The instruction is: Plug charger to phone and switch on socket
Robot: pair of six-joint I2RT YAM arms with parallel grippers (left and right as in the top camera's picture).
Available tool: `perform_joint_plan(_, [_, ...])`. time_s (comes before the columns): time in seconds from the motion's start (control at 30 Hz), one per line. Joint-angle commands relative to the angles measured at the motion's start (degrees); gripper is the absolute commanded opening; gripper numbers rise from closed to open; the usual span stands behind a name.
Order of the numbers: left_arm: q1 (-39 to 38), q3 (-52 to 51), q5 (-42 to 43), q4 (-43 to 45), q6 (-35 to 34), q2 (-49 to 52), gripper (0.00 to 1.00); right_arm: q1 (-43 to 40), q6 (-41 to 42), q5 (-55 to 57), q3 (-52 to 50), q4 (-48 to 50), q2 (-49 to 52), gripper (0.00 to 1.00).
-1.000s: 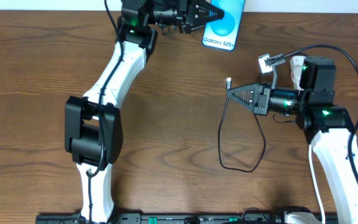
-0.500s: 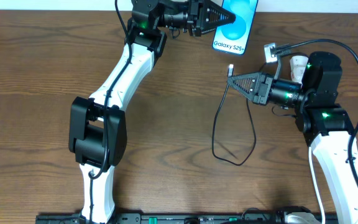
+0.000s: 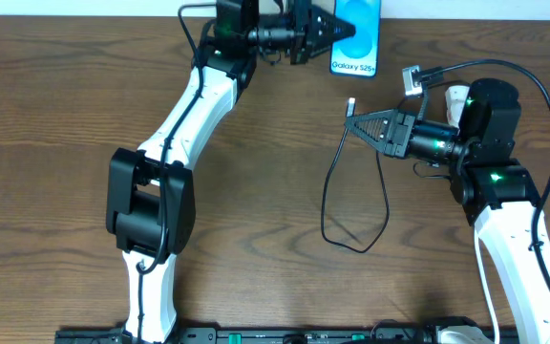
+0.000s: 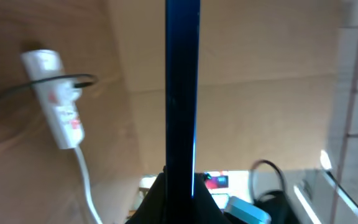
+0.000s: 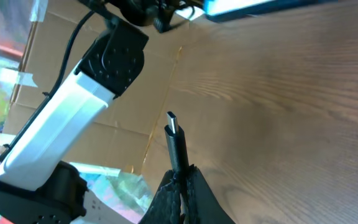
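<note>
Carrying the charger (image 3: 327, 205), the right gripper (image 3: 351, 118) has moved toward the tabletop's (image 3: 65, 115) far edge over the last second. The phone (image 3: 361, 53) has shifted slightly right along that edge. The phone is now at the far edge, right of the middle, clamped between the left gripper's (image 3: 344, 29) fingers. In the left wrist view it appears edge-on, a thin dark blade rising from the pinched fingers. The charger's connector sticks out of the right gripper, whose fingers are closed tight on the cable just behind it. The tip is near the phone's lettered end, not touching. The remaining cable droops in a loop to the tabletop. The socket (image 4: 58, 106) lies on the wood with a black cable crossing it.
</note>
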Motion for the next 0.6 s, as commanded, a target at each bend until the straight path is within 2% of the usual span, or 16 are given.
perform_joint_plan(0.0, [0.2,1.1,-1.1,0.3,7.4,-2.1,0.07,0.3,-2.7,1.7,1.0,-2.3,-0.6,0.01])
perform_joint_plan(0.17, [0.2,1.1,3.0,5.6,7.3,-2.1,0.07,0.3,-6.7,8.6,1.0,-12.1,-0.6,0.01])
perform_joint_plan(0.3, [0.2,1.1,5.7,9.4,7.5,-2.1,0.07,0.3,-6.7,5.6,1.0,-9.4,-0.6,0.01])
perform_joint_plan(0.57, [-0.2,1.1,8.6,10.0,8.6,-2.1,0.07,0.3,-6.0,5.7,1.0,-7.3,-0.6,0.01])
